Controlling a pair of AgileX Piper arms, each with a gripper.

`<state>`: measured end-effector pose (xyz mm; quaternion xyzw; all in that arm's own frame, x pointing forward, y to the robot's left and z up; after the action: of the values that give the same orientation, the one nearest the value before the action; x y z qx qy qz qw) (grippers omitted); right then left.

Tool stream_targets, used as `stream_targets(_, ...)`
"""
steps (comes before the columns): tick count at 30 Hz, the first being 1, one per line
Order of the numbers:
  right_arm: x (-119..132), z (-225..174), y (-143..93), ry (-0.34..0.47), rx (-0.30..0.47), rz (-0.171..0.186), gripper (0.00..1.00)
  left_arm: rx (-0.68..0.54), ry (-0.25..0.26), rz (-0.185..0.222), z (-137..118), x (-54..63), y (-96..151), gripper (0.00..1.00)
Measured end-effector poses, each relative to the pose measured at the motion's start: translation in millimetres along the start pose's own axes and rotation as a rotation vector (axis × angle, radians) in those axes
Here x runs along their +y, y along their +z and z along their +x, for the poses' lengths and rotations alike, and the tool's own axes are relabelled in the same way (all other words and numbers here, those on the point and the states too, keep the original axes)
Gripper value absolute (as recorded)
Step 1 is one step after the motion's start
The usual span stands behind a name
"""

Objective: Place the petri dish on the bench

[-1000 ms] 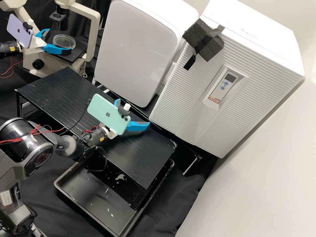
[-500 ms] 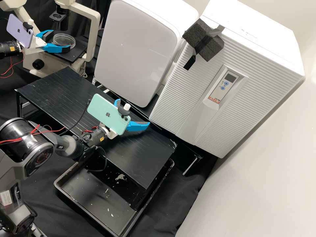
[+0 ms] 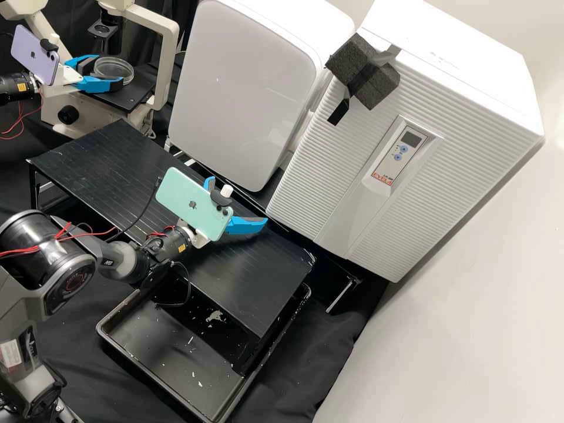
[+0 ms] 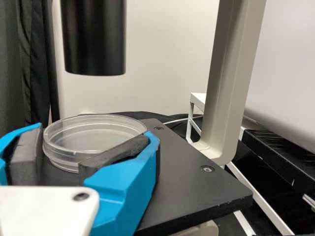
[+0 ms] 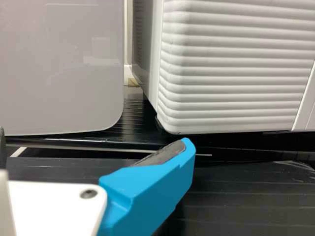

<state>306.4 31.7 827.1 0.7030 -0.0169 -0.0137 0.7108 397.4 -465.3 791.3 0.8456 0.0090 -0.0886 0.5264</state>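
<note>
At upper left of the high view, a petri dish (image 3: pixel 113 70) of clear, glossy plastic, round and shallow with a thin rim, just above or on the matt black, square-edged stage (image 3: pixel 134 97) of a cream-coloured microscope (image 3: pixel 171 53); cannot tell which. Around it, the left end effector (image 3: pixel 110 71), grasping the dish between blue fingers with rough, dark grey pads against opposite sides of the wall. Near the middle, the right end effector (image 3: pixel 238 200), released, with smooth blue fingers spread wide over the black, fine-ribbed counter (image 3: pixel 235 282), well apart from the dish. On the white mounts, a lilac phone (image 3: pixel 34 54) and a mint-green phone (image 3: pixel 191 202), both glossy, each with a dark logo. Upper centre, a white cabinet (image 3: pixel 247 88) with a smooth, round-cornered front; to its right, a boxy ribbed cabinet (image 3: pixel 311 200) in white, with a control panel (image 3: pixel 392 155) bearing a dark display, two blue buttons and red lettering. Against its upper left edge, porous dark foam (image 3: pixel 364 70) crossed by black tape. Lower centre, a black tray (image 3: pixel 147 373), rectangular and raised-rimmed, holding scattered white flakes and a pale, ragged patch (image 3: pixel 215 316).
</note>
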Motion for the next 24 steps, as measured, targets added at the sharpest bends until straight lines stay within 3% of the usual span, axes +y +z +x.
stream_targets(14,0,0,0,0.0,0.0,0.0,1.0,-0.023,0.022,0.002,-7,-4.8,1,0.0)
stream_targets(24,0,0,0,0.0,0.0,0.0,1.0,-0.065,-0.01,0.012,-31,-6.4,16,0.0)
